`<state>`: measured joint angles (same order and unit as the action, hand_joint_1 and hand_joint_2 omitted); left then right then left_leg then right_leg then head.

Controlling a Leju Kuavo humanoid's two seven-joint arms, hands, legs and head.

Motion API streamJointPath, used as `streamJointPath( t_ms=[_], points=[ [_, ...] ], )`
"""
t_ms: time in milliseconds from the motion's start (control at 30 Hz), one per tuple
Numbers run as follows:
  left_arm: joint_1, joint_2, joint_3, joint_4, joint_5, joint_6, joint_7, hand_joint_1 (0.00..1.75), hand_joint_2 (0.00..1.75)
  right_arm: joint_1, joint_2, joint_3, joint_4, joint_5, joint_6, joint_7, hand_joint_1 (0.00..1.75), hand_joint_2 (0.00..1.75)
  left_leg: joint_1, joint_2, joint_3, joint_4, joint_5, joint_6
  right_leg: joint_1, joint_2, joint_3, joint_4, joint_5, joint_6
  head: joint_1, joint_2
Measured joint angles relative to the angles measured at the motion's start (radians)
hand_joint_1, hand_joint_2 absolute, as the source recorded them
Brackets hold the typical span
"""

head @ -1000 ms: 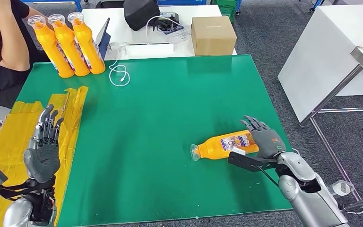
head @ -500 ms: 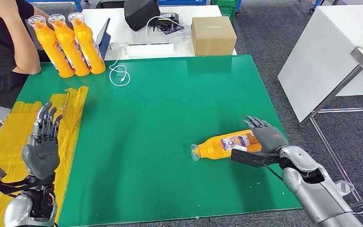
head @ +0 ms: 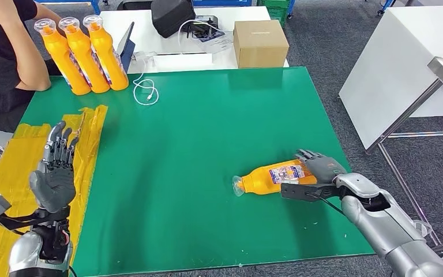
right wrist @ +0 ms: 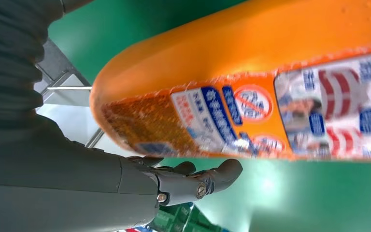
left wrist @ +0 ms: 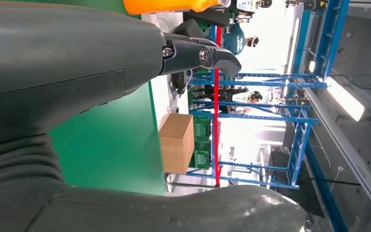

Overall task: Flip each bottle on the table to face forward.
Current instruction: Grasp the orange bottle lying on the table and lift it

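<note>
Orange bottle [head: 274,177] lying on green desk [head: 207,115], near right edge. Right hand [head: 322,167] curling over its base, fingers [right wrist: 207,179] part-open, grip probably not closed (contact unclear). Left hand [head: 55,173] hovering open, empty. Risk: smooth bottle rolling away during closing, or slipping mid-flip.

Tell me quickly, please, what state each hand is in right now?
Left hand: open, raised, holding nothing.
Right hand: at the lying bottle's base; grip cannot be told.
</note>
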<state>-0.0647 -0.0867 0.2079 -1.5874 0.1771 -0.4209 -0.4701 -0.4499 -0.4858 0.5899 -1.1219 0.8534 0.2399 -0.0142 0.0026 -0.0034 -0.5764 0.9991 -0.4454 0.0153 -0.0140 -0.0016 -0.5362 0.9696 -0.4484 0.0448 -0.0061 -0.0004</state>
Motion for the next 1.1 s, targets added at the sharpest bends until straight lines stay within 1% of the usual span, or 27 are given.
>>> streamJointPath(
  t_ms=[33, 67, 100, 200, 233, 400, 600, 700, 767, 867, 933, 1000, 1100],
  points=[
    [-0.004, 0.000, 0.000, 0.005, 0.001, -0.001, 0.000, 0.00, 0.00, -0.010, 0.003, 0.013, 0.019, -0.003, 0.003, -0.002, 0.62, 1.75, 0.000, 0.000, 0.000, 0.000, 0.000, 0.000, 0.000, 0.000, 0.000, 0.000, 0.000, 0.000, 0.000, 0.000],
    [-0.008, 0.000, 0.000, 0.009, 0.001, -0.002, 0.000, 0.00, 0.00, -0.020, 0.007, 0.026, 0.038, -0.008, 0.008, -0.004, 0.77, 1.75, 0.000, 0.000, 0.000, 0.000, 0.000, 0.000, 0.000, 0.000, 0.000, 0.000, 0.000, 0.000, 0.000, 0.000],
    [-0.013, 0.000, 0.000, 0.015, 0.001, -0.003, 0.000, 0.00, 0.00, -0.031, 0.010, 0.039, 0.059, -0.014, 0.014, -0.008, 0.97, 1.75, 0.000, 0.000, 0.000, 0.000, 0.000, 0.000, 0.000, 0.000, 0.000, 0.000, 0.000, 0.000, 0.000, 0.000],
    [-0.025, 0.000, 0.000, 0.031, 0.002, -0.006, 0.000, 0.00, 0.00, -0.062, 0.019, 0.071, 0.112, -0.027, 0.025, -0.016, 1.71, 1.75, 0.000, 0.000, 0.000, 0.000, 0.000, 0.000, 0.000, 0.000, 0.000, 0.000, 0.000, 0.000, 0.000, 0.000],
    [-0.028, 0.000, 0.000, 0.036, 0.002, -0.007, 0.000, 0.00, 0.00, -0.071, 0.021, 0.079, 0.125, -0.030, 0.028, -0.019, 1.75, 1.75, 0.000, 0.000, 0.000, 0.000, 0.000, 0.000, 0.000, 0.000, 0.000, 0.000, 0.000, 0.000, 0.000, 0.000],
    [-0.043, 0.002, -0.003, 0.057, 0.004, -0.003, 0.000, 0.00, 0.00, -0.120, 0.026, 0.122, 0.185, -0.071, 0.058, -0.032, 1.75, 1.75, 0.000, 0.000, 0.002, 0.000, 0.000, 0.000, 0.000, 0.000, 0.001, 0.000, 0.000, 0.000, 0.000, 0.000],
    [-0.052, 0.006, -0.006, 0.077, 0.011, 0.004, -0.001, 0.00, 0.00, -0.157, 0.033, 0.163, 0.241, -0.138, 0.054, -0.031, 1.75, 1.75, 0.000, 0.000, 0.005, 0.000, 0.000, 0.000, 0.000, 0.000, 0.004, 0.000, 0.000, 0.000, 0.000, 0.000],
    [-0.052, 0.006, -0.006, 0.082, 0.018, 0.004, 0.006, 0.00, 0.00, -0.158, 0.042, 0.167, 0.255, -0.162, 0.017, -0.020, 1.75, 1.75, 0.000, 0.001, 0.006, 0.000, 0.000, 0.000, 0.000, 0.000, 0.005, 0.000, 0.000, 0.000, 0.000, 0.000],
    [-0.051, 0.006, -0.006, 0.084, 0.033, 0.002, 0.020, 0.00, 0.00, -0.148, 0.056, 0.163, 0.259, -0.187, -0.042, -0.013, 1.75, 1.75, 0.000, 0.001, 0.007, 0.000, 0.000, 0.000, 0.000, 0.001, 0.006, 0.000, 0.000, 0.000, 0.000, 0.000],
    [-0.038, 0.006, -0.006, 0.083, 0.056, -0.005, 0.036, 0.00, 0.00, -0.093, 0.095, 0.122, 0.231, -0.251, -0.167, -0.036, 1.75, 1.75, 0.001, 0.001, 0.007, 0.000, 0.000, 0.000, 0.001, 0.000, 0.007, 0.000, 0.000, 0.000, 0.000, 0.000],
    [-0.020, 0.005, -0.005, 0.074, 0.064, -0.008, 0.038, 0.00, 0.00, -0.025, 0.130, 0.061, 0.152, -0.305, -0.235, -0.067, 1.75, 1.75, 0.001, 0.000, 0.006, 0.000, 0.000, 0.000, 0.001, 0.000, 0.006, 0.000, 0.000, 0.000, 0.000, 0.000],
    [-0.006, 0.005, -0.005, 0.064, 0.066, -0.009, 0.039, 0.00, 0.00, 0.033, 0.164, -0.004, 0.054, -0.337, -0.258, -0.081, 1.75, 1.75, 0.001, 0.000, 0.005, 0.000, 0.000, 0.000, 0.001, 0.000, 0.004, 0.000, 0.000, 0.000, -0.001, 0.000],
    [0.002, 0.004, -0.005, 0.053, 0.067, -0.009, 0.041, 0.00, 0.00, 0.080, 0.195, -0.071, -0.049, -0.347, -0.257, -0.080, 1.75, 1.75, 0.002, -0.002, 0.003, 0.000, 0.000, 0.000, 0.001, -0.002, 0.002, 0.000, -0.001, -0.001, 0.000, 0.000]
  ],
)
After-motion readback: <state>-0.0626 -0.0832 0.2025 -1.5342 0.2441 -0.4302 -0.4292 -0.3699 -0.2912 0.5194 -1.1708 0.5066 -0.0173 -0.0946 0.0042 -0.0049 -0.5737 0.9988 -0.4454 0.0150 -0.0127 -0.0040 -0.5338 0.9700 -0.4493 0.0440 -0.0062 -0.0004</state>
